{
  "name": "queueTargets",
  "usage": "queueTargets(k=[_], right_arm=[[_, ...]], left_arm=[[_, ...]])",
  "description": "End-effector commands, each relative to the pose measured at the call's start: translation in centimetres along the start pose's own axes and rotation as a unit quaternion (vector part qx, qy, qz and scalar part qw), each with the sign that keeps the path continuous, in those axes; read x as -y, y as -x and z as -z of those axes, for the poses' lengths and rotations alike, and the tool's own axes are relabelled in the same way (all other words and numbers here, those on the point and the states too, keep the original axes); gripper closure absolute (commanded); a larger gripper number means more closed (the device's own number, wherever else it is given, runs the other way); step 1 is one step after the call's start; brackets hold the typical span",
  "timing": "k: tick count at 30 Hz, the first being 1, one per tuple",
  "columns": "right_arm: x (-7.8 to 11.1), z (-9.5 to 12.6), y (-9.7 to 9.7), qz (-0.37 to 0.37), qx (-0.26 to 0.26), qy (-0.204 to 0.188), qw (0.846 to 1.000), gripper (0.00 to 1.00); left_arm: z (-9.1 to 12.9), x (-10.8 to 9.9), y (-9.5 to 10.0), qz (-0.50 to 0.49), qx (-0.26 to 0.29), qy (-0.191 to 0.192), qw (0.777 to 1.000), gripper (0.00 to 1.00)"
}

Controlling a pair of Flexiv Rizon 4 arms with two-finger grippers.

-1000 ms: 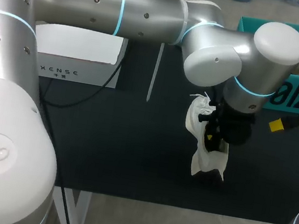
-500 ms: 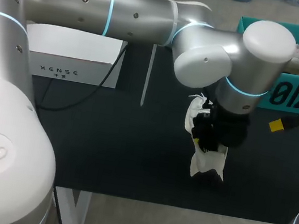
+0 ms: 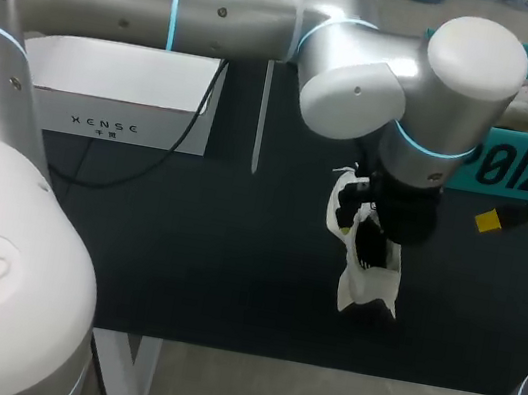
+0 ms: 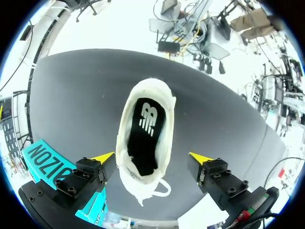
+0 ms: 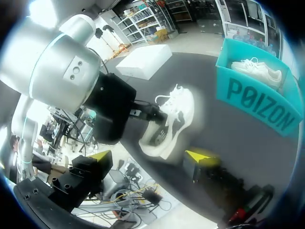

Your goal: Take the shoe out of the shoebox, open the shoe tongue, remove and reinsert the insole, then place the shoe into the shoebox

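White cardboard box (image 3: 123,98) far off left tool's side, on dark worktop (image 3: 215,250). Left tool (image 4: 150,156) spread wide, holding nothing, above white sneaker (image 4: 164,124). Sneaker lies on worktop between its fingers, black insole (image 4: 143,138) inside. Teal shoebox (image 3: 511,173) beyond. Right tool (image 5: 150,155) open, empty, near sneaker.

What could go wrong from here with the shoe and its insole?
The left pincer hangs open over the white shoe, and loose laces lie near its fingers, so it might snag them instead of the black insole. The right pincer is open and apart from the shoe, so nothing steadies it; a pull may lift or tip it.
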State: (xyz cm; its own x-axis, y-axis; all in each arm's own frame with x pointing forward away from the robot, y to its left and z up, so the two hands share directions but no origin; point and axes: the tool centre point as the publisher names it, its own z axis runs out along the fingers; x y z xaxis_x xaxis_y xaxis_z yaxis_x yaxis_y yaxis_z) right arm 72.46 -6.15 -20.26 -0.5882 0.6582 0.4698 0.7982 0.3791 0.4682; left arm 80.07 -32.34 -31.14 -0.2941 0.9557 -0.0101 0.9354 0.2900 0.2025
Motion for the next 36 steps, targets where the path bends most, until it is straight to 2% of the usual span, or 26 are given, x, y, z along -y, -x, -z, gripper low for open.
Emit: queueTargets(k=[1,5,7,8,9,10,17,24,28,32,36], right_arm=[[0.1,-0.1,-0.1,0.0,0.002,0.001,1.0,0.0],[0.1,-0.1,-0.1,0.0,0.002,0.001,1.0,0.0],[0.1,-0.1,-0.1,0.0,0.002,0.001,1.0,0.0],[0.1,-0.1,-0.1,0.0,0.002,0.001,1.0,0.0],[0.1,-0.1,-0.1,0.0,0.002,0.001,1.0,0.0],[0.1,-0.1,-0.1,0.0,0.002,0.001,1.0,0.0],[0.1,-0.1,-0.1,0.0,0.002,0.001,1.0,0.0],[0.1,-0.1,-0.1,0.0,0.002,0.001,1.0,0.0],[0.1,-0.1,-0.1,0.0,0.002,0.001,1.0,0.0],[0.1,-0.1,-0.1,0.0,0.002,0.001,1.0,0.0],[0.1,-0.1,-0.1,0.0,0.002,0.001,1.0,0.0]], left_arm=[[2.3,-0.6,-1.1,0.008,0.0,0.014,1.0,0.0],[3.2,-2.0,-1.7,0.011,-0.002,0.029,1.0,0.0],[3.0,-3.0,-1.7,0.01,-0.003,0.033,0.999,0.0],[2.9,-3.5,-1.5,0.008,-0.003,0.036,0.999,0.57],[2.9,-3.8,-1.3,0.004,-0.005,0.041,0.999,0.95],[2.7,-4.3,-1.0,0.002,-0.004,0.041,0.999,1.0],[1.5,-5.8,0.6,-0.004,0.002,0.033,0.999,1.0],[-1.0,-4.2,2.6,-0.026,0.0,0.004,1.0,1.0],[-1.9,-2.6,2.5,-0.025,-0.003,-0.01,1.0,1.0],[-2.7,-1.2,1.5,-0.013,-0.002,-0.026,1.0,1.0],[-2.3,-0.9,0.7,0.0,0.005,-0.027,1.0,1.0]])
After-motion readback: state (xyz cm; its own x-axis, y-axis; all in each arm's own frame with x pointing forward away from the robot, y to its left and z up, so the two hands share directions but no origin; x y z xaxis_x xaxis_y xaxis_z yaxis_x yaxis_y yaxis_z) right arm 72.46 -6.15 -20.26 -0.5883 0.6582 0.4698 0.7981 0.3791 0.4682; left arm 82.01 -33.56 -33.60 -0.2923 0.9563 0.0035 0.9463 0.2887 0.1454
